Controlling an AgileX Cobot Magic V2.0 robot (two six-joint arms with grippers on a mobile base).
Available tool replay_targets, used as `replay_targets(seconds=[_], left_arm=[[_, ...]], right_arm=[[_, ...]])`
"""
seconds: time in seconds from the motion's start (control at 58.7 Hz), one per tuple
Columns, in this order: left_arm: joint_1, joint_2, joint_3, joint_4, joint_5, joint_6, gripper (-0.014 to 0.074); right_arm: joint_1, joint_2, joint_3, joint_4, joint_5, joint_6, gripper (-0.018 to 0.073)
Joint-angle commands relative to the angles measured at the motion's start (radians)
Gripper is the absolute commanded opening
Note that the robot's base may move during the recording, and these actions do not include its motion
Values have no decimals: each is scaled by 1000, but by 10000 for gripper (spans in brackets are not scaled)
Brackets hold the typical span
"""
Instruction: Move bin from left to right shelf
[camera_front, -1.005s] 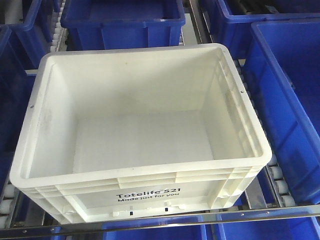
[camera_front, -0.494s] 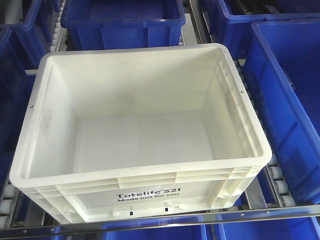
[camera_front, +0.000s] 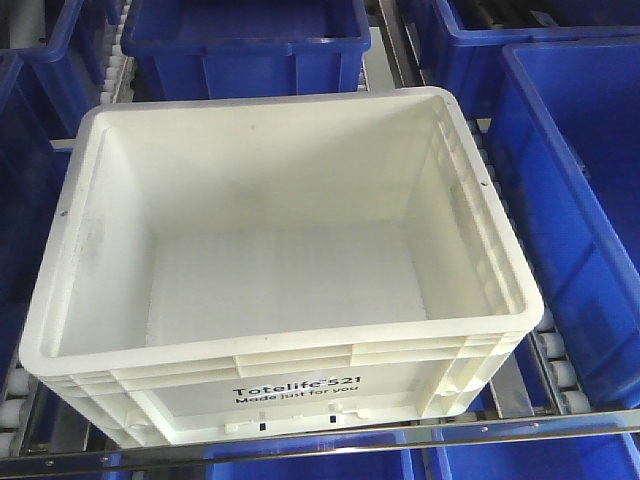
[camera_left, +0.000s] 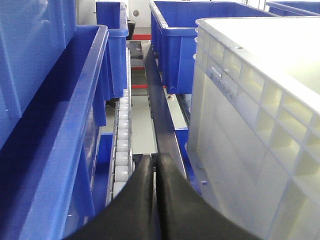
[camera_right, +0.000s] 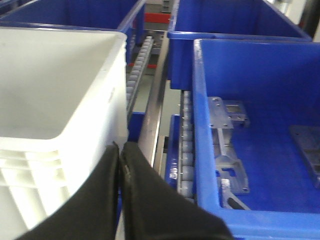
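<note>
Change: nothing visibly shifting since the earlier frames; white bin (camera_front: 280, 270) sitting on rollers (camera_left: 121, 150).
Left gripper (camera_left: 155, 172): fingers pressing together, empty, flanking bin's left wall.
Right gripper (camera_right: 120, 160): clenched, empty, flanking bin's right wall.
Technique: lining up outside both walls, level, clearing blue bin (camera_right: 260, 125).

Front view looks steeply down, wrist views low, flanking white bin (camera_front: 280, 250)

The bin (camera_front: 280, 270) is a white, open-topped rectangular plastic crate. It stands upright and level, its interior empty. Its thick rolled rim runs around all four sides, and ribbed reinforcement lines the outer walls. The near wall carries black lettering, "Totelife 521 Made just for you". The inner walls show faint grey scuffs.
</note>
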Motion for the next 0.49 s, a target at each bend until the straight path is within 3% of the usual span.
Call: replay_targets(seconds=[0.0,0.119,0.256,0.477], left_arm=[[0,-14,20,0,-68,-8,-6],[0,-14,20,0,-68,-8,-6],[0,-14,20,0,-68,-8,-6],[0,-14,20,0,-68,-8,-6]], right_arm=[[-92,20,15,4,-154,-13,-8],[-196,7,172,5,-376,-13,-8],[-220,-14,292,7,-510,-13,-8],[-224,-14,351,13,-512,-16,-8]])
